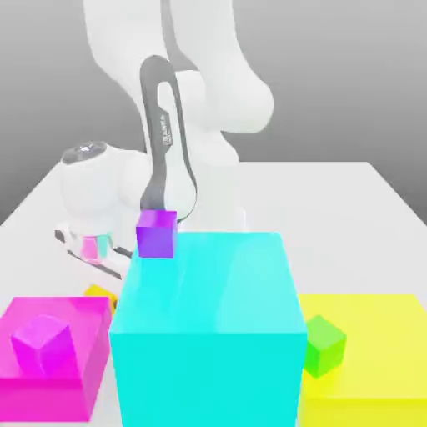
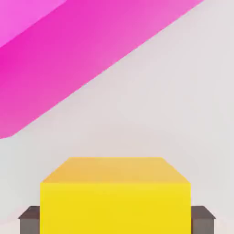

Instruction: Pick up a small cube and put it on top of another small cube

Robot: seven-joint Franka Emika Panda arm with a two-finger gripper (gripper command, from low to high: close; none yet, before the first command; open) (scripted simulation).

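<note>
So the pick-up half looks nearly in hand. Seen from the hand view, the small yellow cube [image 2: 115, 196] sits squarely between the two dark fingers [image 2: 30, 220], one pressed to each side, so the gripper [image 2: 115, 221] is closed on it. From the exterior view, that same cube shows as a sliver of yellow on the white table [image 1: 350, 188], low beside the magenta block [image 1: 79, 388] and behind the tall cyan block [image 1: 208, 334]; I'd judge it has not been lifted yet.

What's left is the larger part: raise the cube, carry it across past the cyan block, and set it down on the small green cube [image 1: 324, 344], which rests on the flat yellow block [image 1: 375, 350] toward the exterior view's right, well apart from the gripper. Nothing is stacked on it so far.
</note>
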